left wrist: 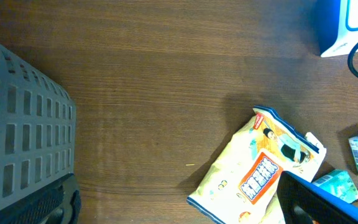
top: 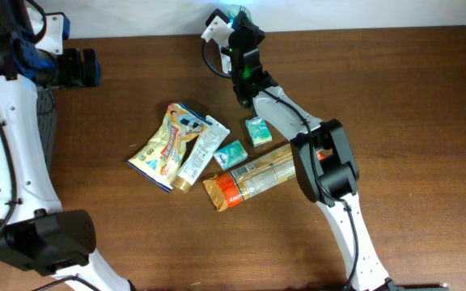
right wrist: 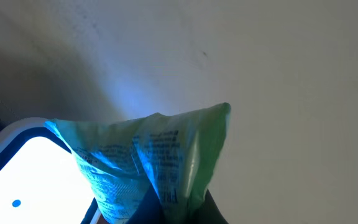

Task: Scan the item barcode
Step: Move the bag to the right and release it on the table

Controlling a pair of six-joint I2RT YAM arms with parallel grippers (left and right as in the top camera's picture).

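Pinching a green packet [right wrist: 157,155] by one edge, the right gripper [top: 238,23] is clamped tight on it; the packet sticks out past its fingertips, just beside the lit scanner [right wrist: 17,162]. The left gripper [top: 94,68] hangs wide apart, empty, well off to its side.

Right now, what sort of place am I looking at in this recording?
Probably a mock shop checkout set up on a wooden table: a white barcode scanner glows at the far edge, packaged snacks lie in a loose pile, and a grey plastic basket sits on the left.
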